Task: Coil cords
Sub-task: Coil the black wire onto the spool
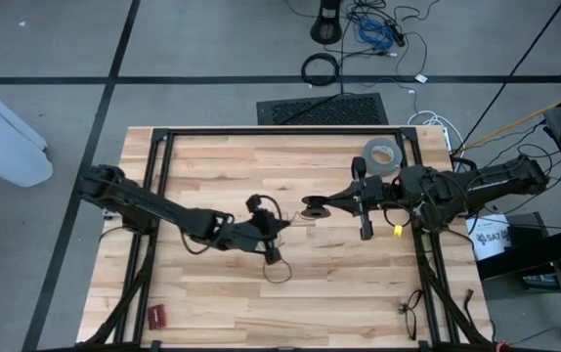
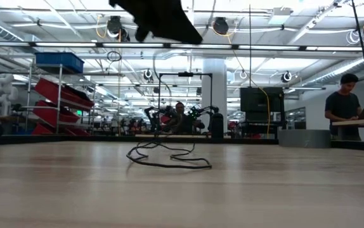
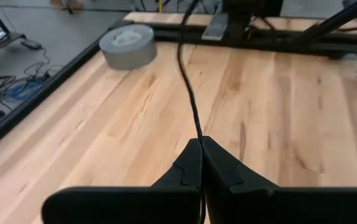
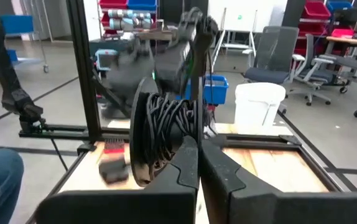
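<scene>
The thin black cord is partly wound onto a spool (image 1: 313, 206) at the table's middle, with my right gripper (image 1: 327, 204) shut on it. From there the cord (image 3: 188, 81) runs to my left gripper (image 1: 282, 228), which is shut on it just left of the spool. More of the cord lies in slack loops (image 1: 277, 271) on the wood toward the near edge. The low view shows these loops (image 2: 169, 158) resting on the tabletop, with a dark gripper (image 2: 160, 19) high above them. My left gripper pinches one strand of the cord (image 3: 198, 134) between its two fingertips. The fingers slant down from the table's left. The strand rises from them, clear of the wood, toward the right arm, gently curved. My right gripper holds the spool by the rim of one flange, pinched between the two fingers. The fingers come level from the table's right. The spool (image 4: 166, 121) stands on edge ahead of them, lifted clear of the table.
A grey tape roll (image 1: 382, 154) lies at the far right of the table. A small red thing (image 1: 154, 315) sits near the front left corner, a thin dark thing (image 1: 409, 313) near the front right. A black frame (image 1: 280, 130) borders the tabletop. A person (image 2: 344, 104) stands beyond the table.
</scene>
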`<action>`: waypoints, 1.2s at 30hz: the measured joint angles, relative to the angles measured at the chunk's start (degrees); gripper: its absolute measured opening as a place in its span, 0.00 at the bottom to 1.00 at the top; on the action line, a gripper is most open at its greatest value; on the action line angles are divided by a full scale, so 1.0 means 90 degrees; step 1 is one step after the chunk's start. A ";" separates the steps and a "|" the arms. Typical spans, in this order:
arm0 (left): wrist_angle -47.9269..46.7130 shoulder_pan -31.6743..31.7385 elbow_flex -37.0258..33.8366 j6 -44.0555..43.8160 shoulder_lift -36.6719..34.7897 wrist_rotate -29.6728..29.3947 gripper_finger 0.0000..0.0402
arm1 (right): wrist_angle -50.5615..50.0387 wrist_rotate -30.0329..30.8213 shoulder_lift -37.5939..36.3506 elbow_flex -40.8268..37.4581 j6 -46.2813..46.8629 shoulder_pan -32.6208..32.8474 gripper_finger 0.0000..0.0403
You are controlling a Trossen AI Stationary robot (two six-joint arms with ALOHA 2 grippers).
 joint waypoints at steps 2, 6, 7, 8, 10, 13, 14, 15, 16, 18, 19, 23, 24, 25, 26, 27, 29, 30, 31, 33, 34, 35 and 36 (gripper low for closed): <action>-0.0380 -0.0055 0.0002 -0.0055 -0.0289 -0.0098 0.00 | -0.0086 0.0000 0.0000 0.0000 0.0000 0.0000 0.00; -0.1026 -0.0063 -0.0002 -0.0114 -0.0767 -0.0182 0.00 | -0.0162 -0.0001 0.0097 0.0000 0.0002 0.0000 0.00; -0.1075 -0.0052 -0.0002 -0.0120 -0.0867 -0.0207 0.00 | -0.0165 -0.0002 0.0146 0.0000 0.0002 0.0000 0.00; -0.1137 -0.0052 -0.0002 -0.0120 -0.0984 -0.0211 0.00 | -0.0180 -0.0002 0.0204 0.0000 0.0002 0.0000 0.00; -0.1283 -0.0052 -0.0002 -0.0120 -0.1173 -0.0211 0.00 | -0.0170 -0.0002 0.0324 0.0000 -0.0004 -0.0002 0.00; -0.1462 -0.0047 -0.0002 -0.0115 -0.1408 -0.0211 0.00 | -0.0150 -0.0002 0.0506 0.0000 -0.0080 -0.0002 0.00; -0.1583 -0.0019 -0.0002 -0.0104 -0.1472 -0.0208 0.00 | -0.0127 -0.0002 0.0545 0.0000 -0.0083 -0.0002 0.00; -0.1785 0.0020 -0.0002 -0.0114 -0.1521 -0.0207 0.00 | -0.0082 -0.0002 0.0572 0.0000 -0.0084 -0.0002 0.00; -0.2006 0.0066 -0.0002 -0.0141 -0.1540 -0.0207 0.00 | 0.0005 -0.0001 0.0582 0.0000 -0.0087 -0.0002 0.00; -0.2371 0.0136 -0.0002 -0.0309 -0.1558 -0.0191 0.00 | 0.0135 -0.0002 0.0585 0.0000 -0.0070 -0.0002 0.00; -0.2556 0.0165 -0.0002 -0.0407 -0.1559 -0.0190 0.00 | 0.0197 -0.0002 0.0585 0.0000 -0.0053 -0.0002 0.00; -0.2911 0.0248 -0.0003 -0.0504 -0.1567 -0.0175 0.00 | 0.0209 -0.0126 0.0585 0.0000 -0.0030 -0.0002 0.00; -0.2922 0.0278 -0.0004 -0.0501 -0.1579 -0.0175 0.00 | 0.0202 -0.0148 0.0590 0.0000 -0.0020 -0.0002 0.00; -0.2924 0.0307 -0.0005 -0.0494 -0.1608 -0.0175 0.00 | 0.0199 -0.0150 0.0612 0.0000 -0.0010 -0.0002 0.00; -0.2915 0.0331 -0.0005 -0.0467 -0.1647 -0.0177 0.00 | 0.0186 -0.0157 0.0627 0.0000 -0.0009 -0.0002 0.00; -0.2886 0.0346 -0.0004 -0.0455 -0.1691 -0.0183 0.00 | 0.0143 -0.0163 0.0646 0.0000 -0.0027 -0.0002 0.00; -0.2855 0.0371 0.0007 -0.0453 -0.1771 -0.0175 0.00 | 0.0124 -0.0163 0.0692 0.0000 -0.0061 -0.0002 0.00; -0.2857 0.0371 0.0024 -0.0453 -0.1801 -0.0148 0.00 | 0.0119 -0.0140 0.0717 0.0000 -0.0106 -0.0016 0.00; -0.2852 0.0370 0.0055 -0.0453 -0.1832 -0.0131 0.00 | 0.0120 -0.0130 0.0743 0.0000 -0.0148 -0.0037 0.00; -0.2805 0.0341 0.0152 -0.0451 -0.1880 -0.0086 0.00 | 0.0119 -0.0113 0.0816 0.0000 -0.0230 -0.0082 0.00; -0.2736 0.0311 0.0212 -0.0435 -0.1886 -0.0050 0.00 | 0.0112 -0.0084 0.0861 0.0000 -0.0281 -0.0109 0.00; -0.2661 0.0299 0.0269 -0.0381 -0.1885 0.0036 0.00 | 0.0118 0.0014 0.0906 0.0000 -0.0348 -0.0119 0.00; -0.2606 0.0277 0.0327 -0.0309 -0.1881 0.0156 0.00 | 0.0118 0.0196 0.0942 0.0000 -0.0429 -0.0119 0.00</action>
